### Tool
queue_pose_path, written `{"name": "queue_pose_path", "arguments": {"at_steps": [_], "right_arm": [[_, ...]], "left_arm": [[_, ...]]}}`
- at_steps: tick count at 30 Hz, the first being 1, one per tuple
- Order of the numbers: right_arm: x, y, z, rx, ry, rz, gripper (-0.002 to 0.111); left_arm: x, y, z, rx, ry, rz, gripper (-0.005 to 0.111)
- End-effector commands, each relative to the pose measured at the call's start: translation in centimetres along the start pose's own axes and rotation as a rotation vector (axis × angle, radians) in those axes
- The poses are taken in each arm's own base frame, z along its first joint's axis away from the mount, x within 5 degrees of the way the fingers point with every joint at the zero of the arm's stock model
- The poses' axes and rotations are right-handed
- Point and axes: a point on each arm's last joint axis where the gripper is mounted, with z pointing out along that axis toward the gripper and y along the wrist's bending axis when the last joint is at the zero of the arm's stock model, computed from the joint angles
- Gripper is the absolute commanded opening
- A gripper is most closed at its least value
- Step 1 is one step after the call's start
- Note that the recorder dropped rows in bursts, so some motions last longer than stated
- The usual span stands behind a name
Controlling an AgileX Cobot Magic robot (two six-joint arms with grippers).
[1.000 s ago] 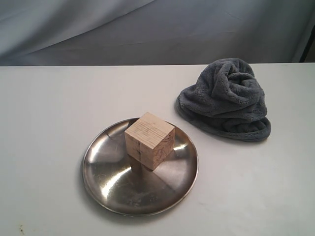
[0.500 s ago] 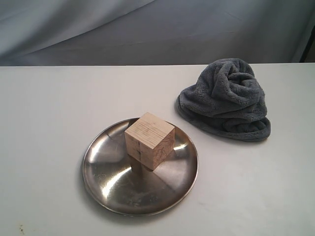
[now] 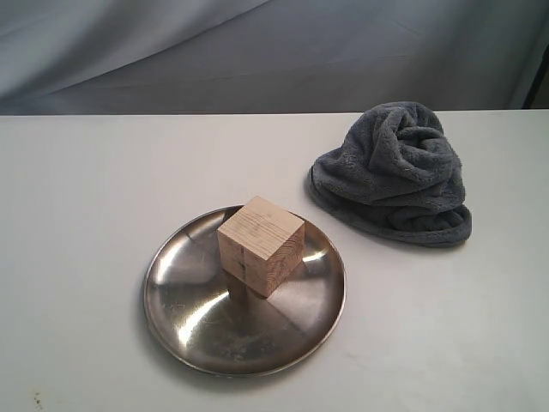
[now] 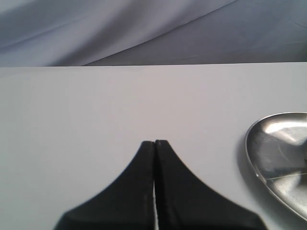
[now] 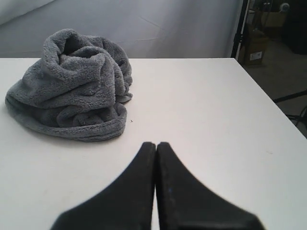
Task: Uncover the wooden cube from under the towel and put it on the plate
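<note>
The cube sits on the plate, and the towel lies bunched on the table near the plate's far right rim. My left pincer and right pincer are both pressed closed, holding nothing.

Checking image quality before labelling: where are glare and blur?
Exterior view: sharp, bright glare streaks on the plate, the wooden cube mirrored in it. Left wrist view: the left gripper blurred up close, plate rim glinting. Right wrist view: the towel sharp, the right gripper soft.
</note>
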Motion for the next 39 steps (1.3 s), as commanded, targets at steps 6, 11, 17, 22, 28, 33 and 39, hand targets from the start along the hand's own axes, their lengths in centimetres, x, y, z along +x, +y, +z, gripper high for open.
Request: {"name": "queue_pose_path", "arguments": {"at_steps": [6, 11, 17, 22, 28, 33, 39], "right_arm": [[0.02, 0.35, -0.02, -0.063, -0.009, -0.044, 0.000], [0.00, 0.49, -0.03, -0.079, -0.010, 0.003, 0.000], [-0.07, 0.51, -0.03, -0.081, -0.018, 0.008, 0.000], [-0.05, 0.52, -0.04, -0.082, -0.016, 0.010, 0.000], [0.09, 0.67, -0.05, -0.099, -0.003, -0.042, 0.000], [0.09, 0.77, -0.06, -0.109, -0.003, -0.046, 0.000], [0.09, 0.77, -0.06, -0.109, -0.003, -0.046, 0.000]], "left_arm": [[0.02, 0.00, 0.03, 0.000, -0.010, -0.006, 0.001], [0.02, 0.00, 0.03, 0.000, -0.010, -0.006, 0.001], [0.02, 0.00, 0.03, 0.000, -0.010, -0.006, 0.001], [0.02, 0.00, 0.03, 0.000, -0.010, -0.006, 0.001], [0.02, 0.00, 0.03, 0.000, -0.010, -0.006, 0.001], [0.02, 0.00, 0.03, 0.000, -0.010, -0.006, 0.001], [0.02, 0.00, 0.03, 0.000, -0.010, -0.006, 0.001]]}}
